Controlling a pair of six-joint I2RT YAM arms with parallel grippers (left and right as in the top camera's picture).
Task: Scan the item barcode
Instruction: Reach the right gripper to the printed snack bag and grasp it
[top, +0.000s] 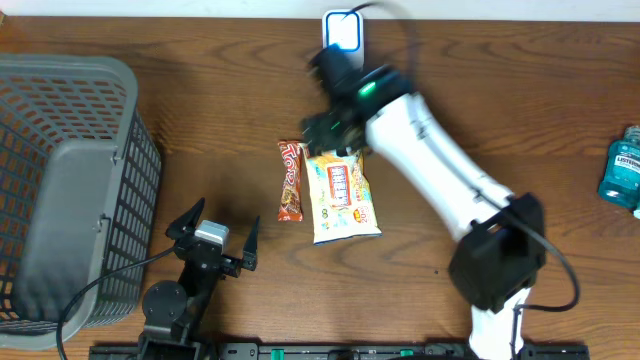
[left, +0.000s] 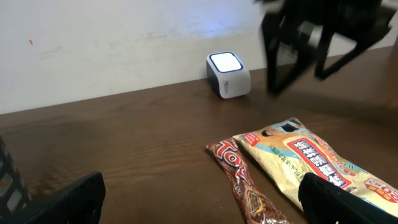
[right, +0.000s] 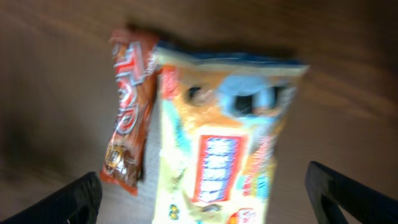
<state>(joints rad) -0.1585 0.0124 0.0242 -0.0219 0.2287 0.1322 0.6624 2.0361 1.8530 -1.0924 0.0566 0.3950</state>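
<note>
The yellow-and-white plastic snack bag (top: 343, 200) lay mid-table, its long axis running twelve to six. The right gripper (top: 330, 135) hung over its twelve o'clock end, fingers spread wide and holding nothing. The left gripper (top: 218, 228), likewise wide, sat well off at eight o'clock.

A grey basket (top: 70, 190) is sitting on the table's (top: 200, 60) left side. A blue bottle (top: 622, 172) is lying far right.
</note>
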